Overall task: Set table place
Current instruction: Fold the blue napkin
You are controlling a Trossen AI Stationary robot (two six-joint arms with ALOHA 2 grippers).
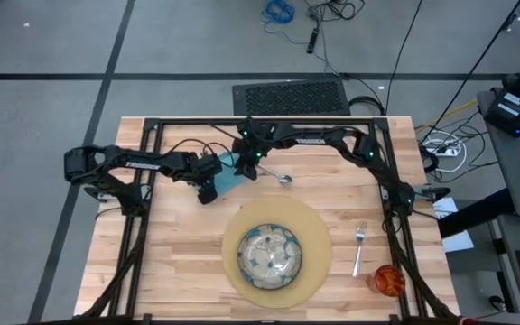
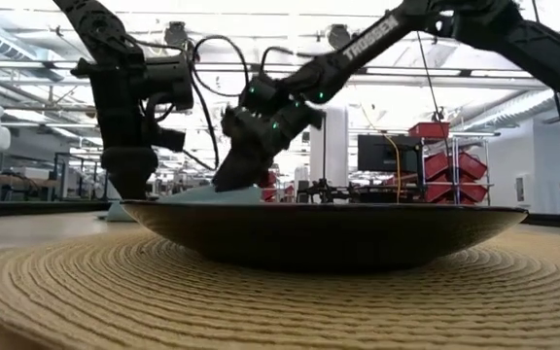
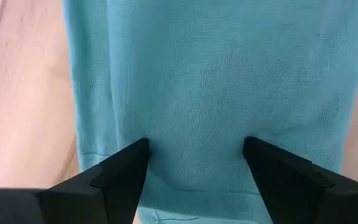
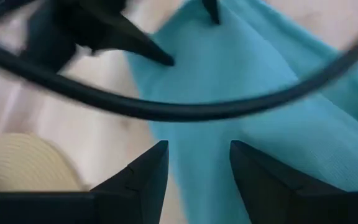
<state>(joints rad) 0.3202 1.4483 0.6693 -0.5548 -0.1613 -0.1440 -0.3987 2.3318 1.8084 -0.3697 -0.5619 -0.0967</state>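
Both tools working over the teal napkin (image 1: 228, 174) at the counter's far middle.

Left tool (image 3: 196, 163) is hovering spread apart at the napkin's edge; right tool (image 4: 199, 163) is likewise parted above it, neither gripping. Spoon (image 1: 283, 179) is lying just beside. Nearer, plate (image 1: 273, 254) is sitting on placemat (image 1: 319, 236); fork (image 1: 359, 247) and orange cup (image 1: 388, 280) right, on bare counter (image 1: 179, 262).

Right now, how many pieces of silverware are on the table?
2 show: a spoon beyond the placemat, near the napkin, and a fork right of the placemat. A knife may be hidden under the arms.
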